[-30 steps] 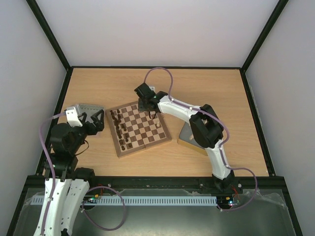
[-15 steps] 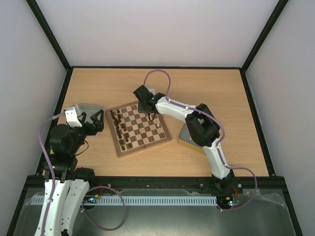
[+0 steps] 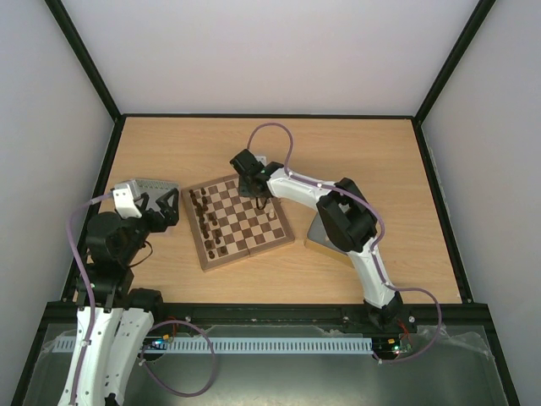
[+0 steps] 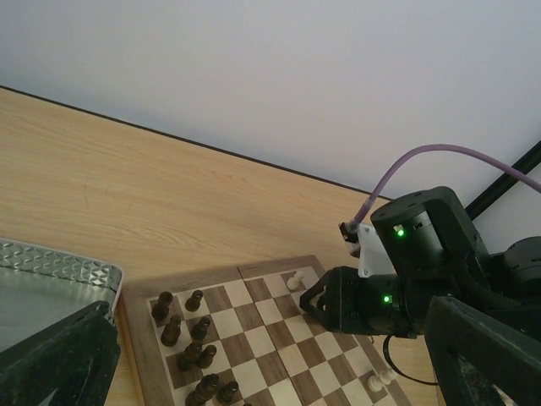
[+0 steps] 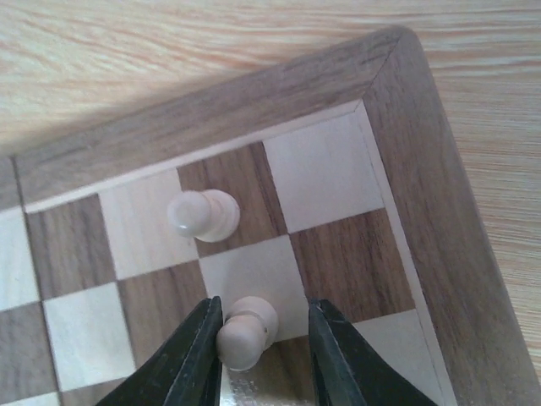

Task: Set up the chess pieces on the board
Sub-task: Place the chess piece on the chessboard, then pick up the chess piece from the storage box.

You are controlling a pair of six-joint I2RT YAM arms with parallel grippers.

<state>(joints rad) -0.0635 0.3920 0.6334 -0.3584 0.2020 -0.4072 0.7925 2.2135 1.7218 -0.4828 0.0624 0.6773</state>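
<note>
right gripper (image 5: 262, 317): jaws stood slightly parted astride a cream pawn (image 5: 245, 334), gap on one side, likely to leave it standing | pawn: bottom centre, on the board (image 5: 406, 169) near its corner, beside second cream pawn (image 5: 203, 214) | left gripper (image 4: 275, 351): gaped wide, empty, off-board

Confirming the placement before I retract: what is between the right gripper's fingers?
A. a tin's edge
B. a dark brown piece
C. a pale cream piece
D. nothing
C: the right wrist view shows a pale cream piece between the fingers of the right gripper, near a corner of the board.
</note>
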